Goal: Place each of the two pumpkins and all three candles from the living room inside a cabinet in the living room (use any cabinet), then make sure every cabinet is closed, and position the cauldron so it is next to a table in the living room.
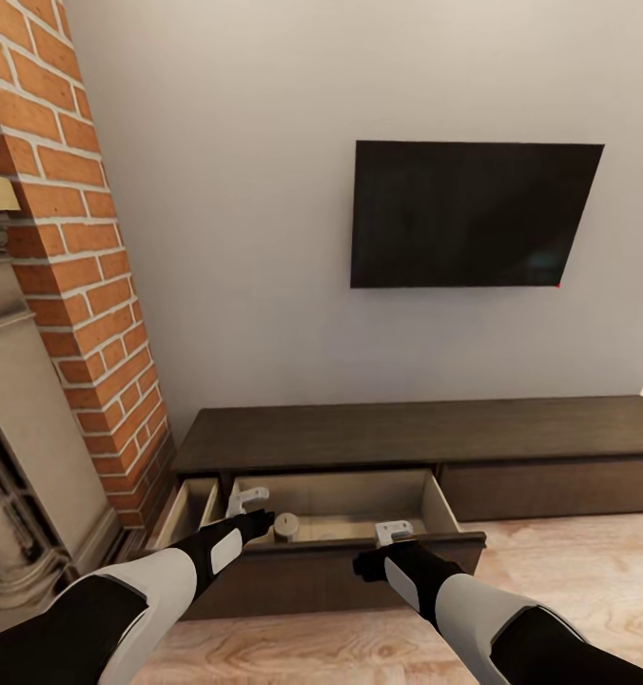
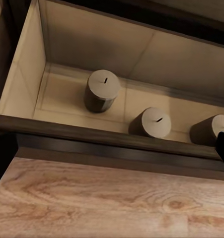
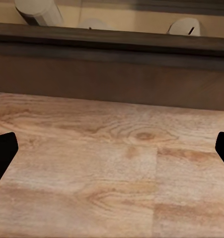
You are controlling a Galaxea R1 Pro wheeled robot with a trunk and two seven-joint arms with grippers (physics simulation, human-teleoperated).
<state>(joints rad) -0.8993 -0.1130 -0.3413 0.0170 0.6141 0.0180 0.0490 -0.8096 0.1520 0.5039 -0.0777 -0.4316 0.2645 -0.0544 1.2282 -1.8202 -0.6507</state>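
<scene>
From the head camera I have the cabinet (image 1: 417, 433) in front of me, its left drawer (image 1: 360, 557) pulled out, one candle (image 1: 285, 526) clearly visible inside. My left gripper (image 1: 248, 501) hangs over the drawer's left part; my right gripper (image 1: 395, 533) sits just above the front panel. No pumpkins here.

Left wrist camera: three candles (image 2: 102, 89) stand upright in a row on the beige drawer floor. I cannot tell how the left jaws stand.

Right wrist camera: the right jaws are spread wide, empty, above the wood floor (image 3: 112, 168), facing the drawer front. I judge the candles done; to close well, I'd lift the left arm clear first, then press the panel squarely.
</scene>
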